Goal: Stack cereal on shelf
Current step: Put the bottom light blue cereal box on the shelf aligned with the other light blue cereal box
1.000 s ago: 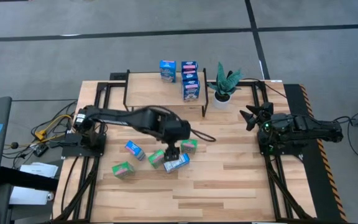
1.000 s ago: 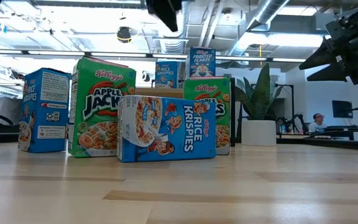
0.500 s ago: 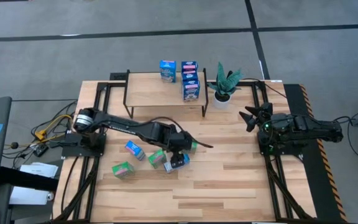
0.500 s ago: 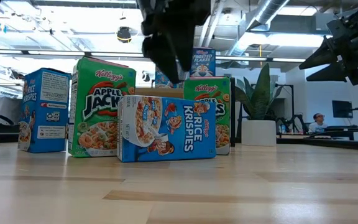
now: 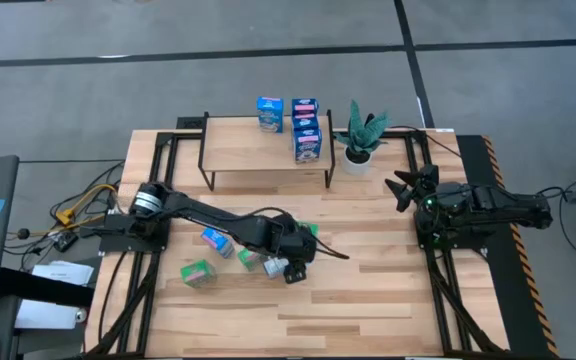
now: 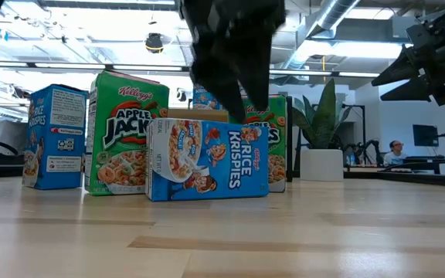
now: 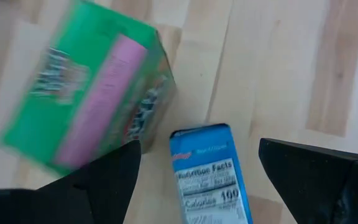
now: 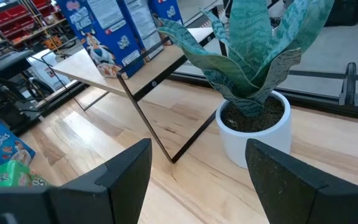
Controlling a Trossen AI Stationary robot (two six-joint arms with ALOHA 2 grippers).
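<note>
Fingers of the left gripper (image 7: 197,180) straddle, spread wide, a blue cereal box (image 7: 211,173) lying on the bench (image 5: 388,290). A green box (image 7: 89,115) crowds one side. Right gripper (image 5: 405,187) waits open near the plant (image 5: 361,135).

In the left wrist view we look down past our left gripper (image 7: 197,177), whose two dark fingers (image 7: 104,183) stand wide apart. Between them lies a blue cereal box (image 7: 209,171), its narrow side panel facing us with white nutrition print; we can read "Nutrition Facts" and "Calories 100" on it. Neither finger touches it as far as we can tell. Just beside it sits a green cereal box (image 7: 86,106), tilted at an angle, with a pink panel along one face; its lettering is too blurred for us to read. Both boxes rest on the light wooden desk (image 7: 278,68), whose planks show paler and browner strips.
</note>
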